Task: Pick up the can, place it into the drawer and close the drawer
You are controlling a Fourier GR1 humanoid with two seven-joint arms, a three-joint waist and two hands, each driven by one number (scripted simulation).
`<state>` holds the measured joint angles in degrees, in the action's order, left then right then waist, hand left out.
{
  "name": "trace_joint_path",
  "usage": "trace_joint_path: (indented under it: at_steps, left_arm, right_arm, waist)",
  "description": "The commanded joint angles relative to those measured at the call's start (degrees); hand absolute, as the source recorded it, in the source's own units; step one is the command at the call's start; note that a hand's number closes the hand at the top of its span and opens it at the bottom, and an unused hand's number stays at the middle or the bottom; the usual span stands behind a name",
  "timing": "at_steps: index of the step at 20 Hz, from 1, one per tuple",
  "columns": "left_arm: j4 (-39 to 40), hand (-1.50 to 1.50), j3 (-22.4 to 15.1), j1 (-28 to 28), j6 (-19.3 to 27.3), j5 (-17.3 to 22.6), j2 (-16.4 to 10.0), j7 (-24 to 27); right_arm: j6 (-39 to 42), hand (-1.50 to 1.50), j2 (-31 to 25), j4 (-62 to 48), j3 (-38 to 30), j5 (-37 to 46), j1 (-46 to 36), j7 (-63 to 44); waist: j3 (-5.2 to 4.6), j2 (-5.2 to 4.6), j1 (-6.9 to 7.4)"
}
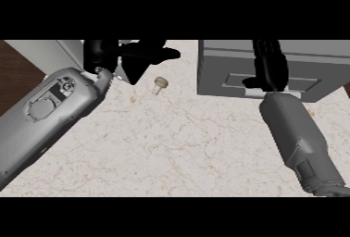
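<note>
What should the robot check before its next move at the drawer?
1. Can in sight: not ok. No can shows anywhere on the counter.
2. Drawer shut: cannot tell for sure. No open gap shows on its front.
3. Right hand at the drawer: ok. It lies over the drawer's front, fingers straight, holding nothing.
4. Left hand out of the way: ok. It is at the far left, apart from the drawer.
5. Mushroom clear: ok. It lies on the counter between the hands, touching neither the hands nor the drawer.
</note>
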<state>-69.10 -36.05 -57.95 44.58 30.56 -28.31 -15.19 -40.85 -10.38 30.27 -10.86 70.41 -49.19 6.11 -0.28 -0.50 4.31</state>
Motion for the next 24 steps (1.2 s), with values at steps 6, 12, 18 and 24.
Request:
trace_joint_path:
  at_steps: [6,12,18,24]
  left_arm:
    - [-3.64,-1.5,0.49,5.0,0.09,-1.68,-0.55,0.97]
    - [-6.75,-1.5,0.79,7.52,-0.05,-2.71,-1.03,1.36]
    - [-9.18,-1.5,0.93,9.81,-1.28,-3.5,-3.0,1.87]
    - [-9.92,-1.5,2.47,12.07,-1.41,-2.77,-3.31,2.53]
  right_arm:
    - [-2.92,-1.5,0.53,-11.19,-2.27,0.62,-10.93,-2.52]
    - [-2.21,-1.5,-0.55,-14.82,-3.6,0.34,-15.2,-2.48]
    - [-0.18,-1.5,-1.09,-15.46,-7.74,-4.56,-16.27,3.76]
    - [2.13,-1.5,2.9,-12.69,-15.55,-14.57,-17.47,12.11]
  waist:
    - [0.4,-1.35,1.15]
    - [0.41,-1.35,1.28]
    - [0.52,-1.6,1.77]
    - [0.59,-1.22,1.08]
